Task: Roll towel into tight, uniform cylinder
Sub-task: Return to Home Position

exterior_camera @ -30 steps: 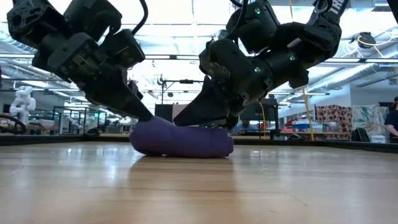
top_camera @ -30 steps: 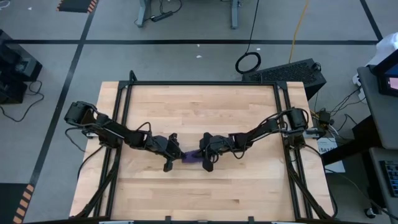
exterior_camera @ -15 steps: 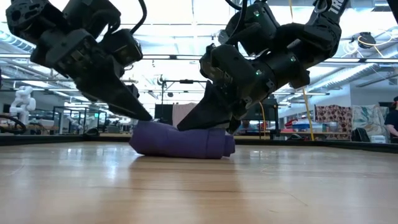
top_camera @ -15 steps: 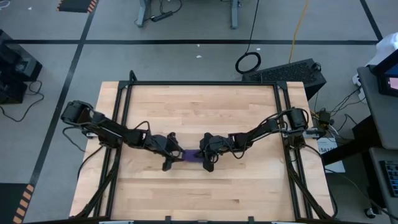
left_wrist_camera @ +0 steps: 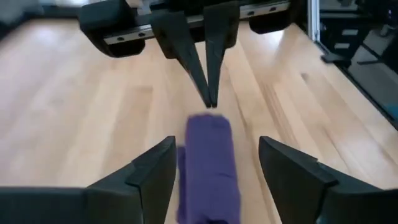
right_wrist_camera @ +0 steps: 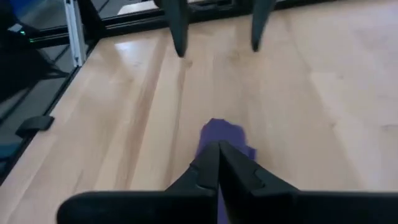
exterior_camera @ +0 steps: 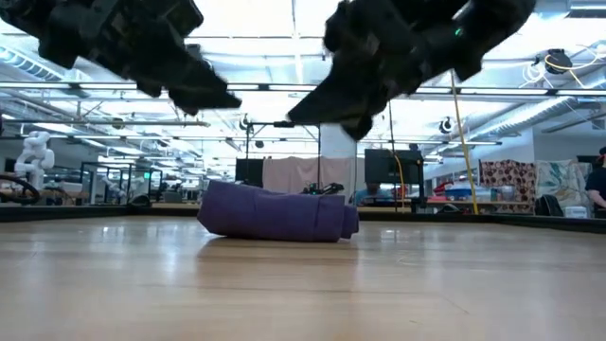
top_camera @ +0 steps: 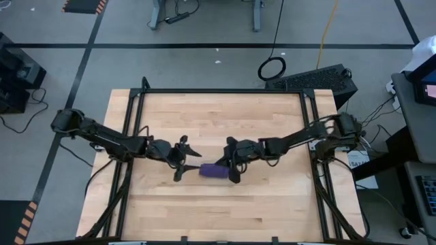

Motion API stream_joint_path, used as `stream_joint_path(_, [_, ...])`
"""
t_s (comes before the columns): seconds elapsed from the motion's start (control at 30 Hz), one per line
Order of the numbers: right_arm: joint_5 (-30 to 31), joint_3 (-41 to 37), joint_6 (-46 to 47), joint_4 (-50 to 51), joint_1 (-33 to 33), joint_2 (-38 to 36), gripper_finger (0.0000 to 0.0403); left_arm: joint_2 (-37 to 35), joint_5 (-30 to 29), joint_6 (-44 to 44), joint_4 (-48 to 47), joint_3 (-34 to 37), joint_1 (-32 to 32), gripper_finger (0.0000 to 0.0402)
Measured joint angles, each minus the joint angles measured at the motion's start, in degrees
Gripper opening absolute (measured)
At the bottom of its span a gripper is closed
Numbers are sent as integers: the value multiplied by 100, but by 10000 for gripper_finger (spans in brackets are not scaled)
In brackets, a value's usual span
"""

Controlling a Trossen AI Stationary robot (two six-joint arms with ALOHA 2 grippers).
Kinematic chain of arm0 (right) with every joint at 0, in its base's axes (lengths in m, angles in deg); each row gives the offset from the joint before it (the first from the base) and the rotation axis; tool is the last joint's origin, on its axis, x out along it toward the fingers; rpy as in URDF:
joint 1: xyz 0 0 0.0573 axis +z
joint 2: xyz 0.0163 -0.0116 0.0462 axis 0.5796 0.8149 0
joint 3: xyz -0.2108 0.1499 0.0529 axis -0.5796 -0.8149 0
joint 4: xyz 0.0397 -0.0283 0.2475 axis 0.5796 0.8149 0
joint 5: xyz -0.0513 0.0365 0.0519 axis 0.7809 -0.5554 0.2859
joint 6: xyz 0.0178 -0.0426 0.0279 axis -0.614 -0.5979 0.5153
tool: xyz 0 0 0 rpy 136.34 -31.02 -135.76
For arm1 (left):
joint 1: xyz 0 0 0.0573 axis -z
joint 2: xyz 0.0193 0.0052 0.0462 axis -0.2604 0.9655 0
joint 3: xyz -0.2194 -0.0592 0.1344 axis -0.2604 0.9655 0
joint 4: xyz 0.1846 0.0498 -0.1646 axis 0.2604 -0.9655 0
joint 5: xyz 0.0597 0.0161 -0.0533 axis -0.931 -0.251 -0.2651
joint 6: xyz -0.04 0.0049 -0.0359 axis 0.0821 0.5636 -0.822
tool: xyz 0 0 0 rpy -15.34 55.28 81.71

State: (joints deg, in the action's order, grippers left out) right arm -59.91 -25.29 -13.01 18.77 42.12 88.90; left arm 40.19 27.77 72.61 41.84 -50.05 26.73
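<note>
High view: the towel (top_camera: 215, 171) is seen lying rolled into a short purple bundle on the wooden table (top_camera: 204, 116), whose bare boards reach well beyond the towel on every side. The rolling is judged done, since no flat cloth is left spread out. In the low view, though, the roll is shown somewhat flattened, with an uneven top and layered folds at 1 end, so the cylinder is judged passable rather than tight and uniform. No white tag can be made out. The left gripper (left_wrist_camera: 216, 142) is held just off 1 end of the towel with its 2 fingers spread wide and nothing between them. The right gripper (right_wrist_camera: 217, 152) is held off the opposite end with its fingers pressed together on nothing. Both are seen above the towel in the low view, touching it nowhere. What is left is judged to be only the return of both arms to rest. Around the towel only the black frame rails (top_camera: 218, 92) are found, well apart, and a coiled cable (top_camera: 272, 68) is seen on the floor farther off. Nothing is seen standing in the way.
</note>
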Motion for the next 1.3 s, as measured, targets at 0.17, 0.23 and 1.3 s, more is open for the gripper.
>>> stream_joint_path(0.17, [641, -572, -364, 597, 122, -1065, 0, -576, -39, 261, 46, 75, 16, 199])
stream_joint_path(0.23, [771, -1059, -507, 555, 220, -1635, 0, -897, -103, 380, 81, 223, 28, 165])
stream_joint_path(1.3, [1857, -5016, -1112, -933, 1331, -5635, 0, -2780, -851, 87, 1075, 2572, 33, 2])
